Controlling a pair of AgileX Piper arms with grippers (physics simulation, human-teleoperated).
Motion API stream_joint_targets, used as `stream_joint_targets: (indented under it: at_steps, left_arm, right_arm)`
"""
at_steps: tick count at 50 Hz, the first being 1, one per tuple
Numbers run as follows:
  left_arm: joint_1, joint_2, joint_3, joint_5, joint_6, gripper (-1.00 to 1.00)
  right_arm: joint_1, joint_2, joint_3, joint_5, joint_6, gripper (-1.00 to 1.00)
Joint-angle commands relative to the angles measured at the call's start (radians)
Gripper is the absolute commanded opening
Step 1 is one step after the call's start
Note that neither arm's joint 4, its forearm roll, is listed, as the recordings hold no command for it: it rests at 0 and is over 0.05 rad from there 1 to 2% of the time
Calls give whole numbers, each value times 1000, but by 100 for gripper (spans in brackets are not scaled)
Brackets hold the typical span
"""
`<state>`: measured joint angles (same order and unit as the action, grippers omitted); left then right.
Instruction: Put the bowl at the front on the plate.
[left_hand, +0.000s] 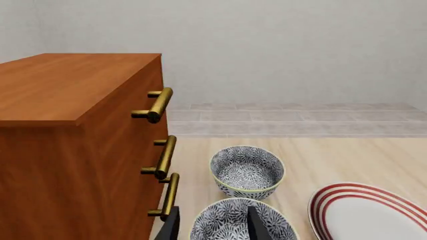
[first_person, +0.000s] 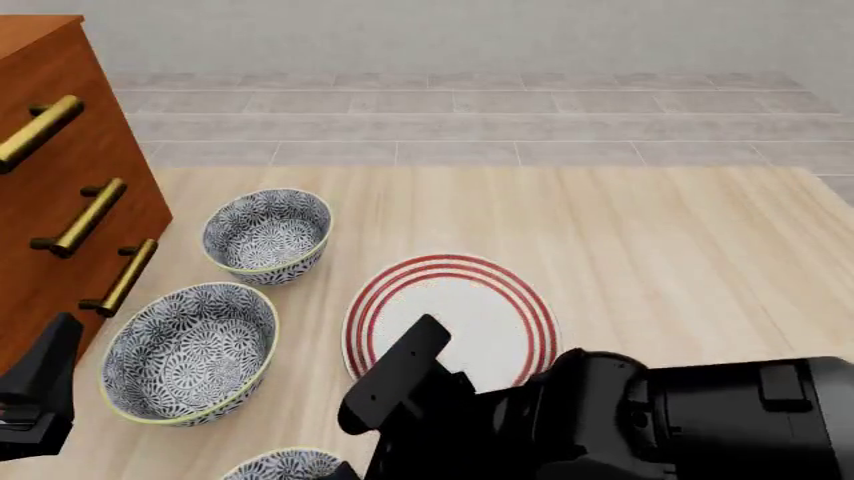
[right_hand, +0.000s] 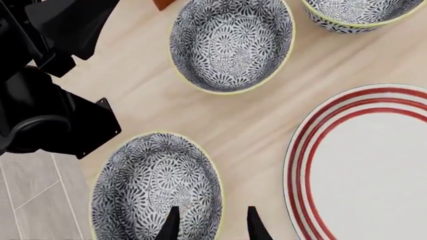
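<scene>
Bowls sit in a row on the wooden table — three of them, all blue-grey with thin yellow rims. The front bowl (first_person: 287, 466) is the one nearest the arms, at about 7 o'clock from the plate (first_person: 451, 318), and only its far edge peeks into the front view. The middle bowl (first_person: 190, 352) is at 9 o'clock from the plate, and the far bowl (first_person: 267, 235) is at about 10 o'clock. A brown dresser (first_person: 60, 200) with gold handles stands at the left side.

The right gripper (right_hand: 212, 224) hangs right over the front bowl's rim, on the side nearest the plate. Its two fingers (right_hand: 171, 227) are a little way apart, one over the inside of the bowl and one outside, and they hold nothing. In the right wrist view the bowl (right_hand: 157, 187) sits just beside the plate (right_hand: 363, 165), not touching it.

The left gripper (left_hand: 212, 225) points at the middle bowl (left_hand: 243, 220). Its fingers are apart and hold nothing.

What could go wrong? The rim is thin and the wall slopes, so if the fingers close too high the bowl may slip out. If the bowl is lifted too low, it could bump the plate's edge and push the plate away — or tip.
</scene>
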<state>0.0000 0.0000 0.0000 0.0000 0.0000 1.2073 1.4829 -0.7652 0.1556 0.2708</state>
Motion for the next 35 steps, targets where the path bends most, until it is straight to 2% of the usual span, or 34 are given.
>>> stream_joint_targets:
  at_steps: [1,35]
  left_arm:
    - [0,0,0,0,0,100]
    - [0,0,0,0,0,100]
  right_arm:
    - [8,32,8,-22,18,100]
    - [48,91,91,-137,86,100]
